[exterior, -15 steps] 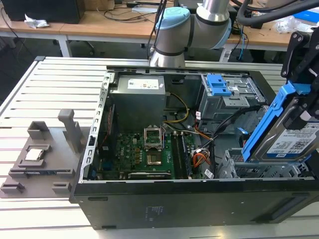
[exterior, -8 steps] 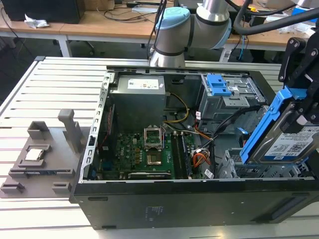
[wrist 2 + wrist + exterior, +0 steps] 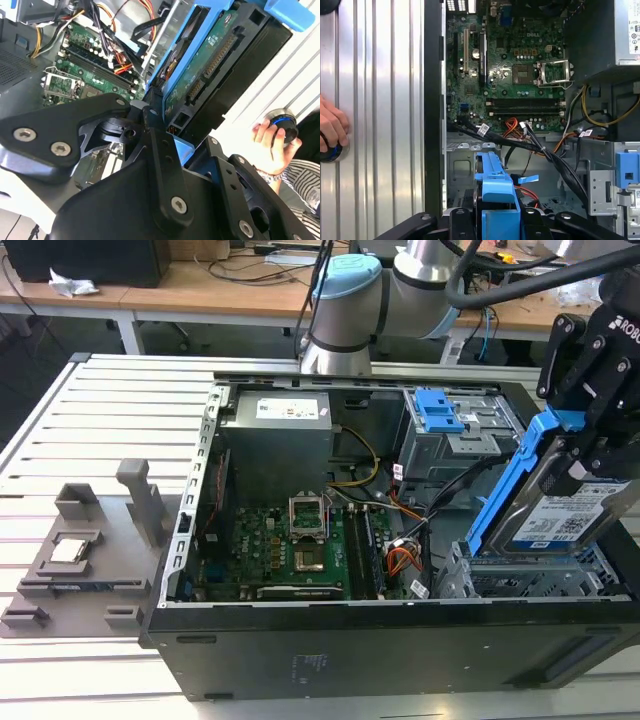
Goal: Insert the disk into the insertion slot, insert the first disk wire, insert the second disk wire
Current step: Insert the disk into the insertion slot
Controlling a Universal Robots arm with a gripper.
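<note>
My gripper [image 3: 583, 452] is shut on the disk [image 3: 565, 512], a silver drive with a white label in a bright blue carrier [image 3: 508, 483]. It holds the disk tilted, low edge down, just above the insertion slot [image 3: 520, 583], the perforated silver cage at the case's corner on the exterior view's right. In the second wrist view the black fingers [image 3: 159, 145] clamp the carrier's end, and the disk's [image 3: 215, 70] green circuit side and connector face the camera. In the first wrist view the carrier [image 3: 492, 182] hangs over the cage [image 3: 462, 162]. Loose black and orange wires [image 3: 540, 145] lie beside the cage.
A taller grey cage with a blue latch [image 3: 438, 410] stands behind the slot. The motherboard [image 3: 295, 545] and power supply [image 3: 275, 435] lie further into the open case. A person's hand [image 3: 330, 125] rests on a round knob on the slatted table [image 3: 110, 430]. A grey fixture [image 3: 85, 550] sits beside the case.
</note>
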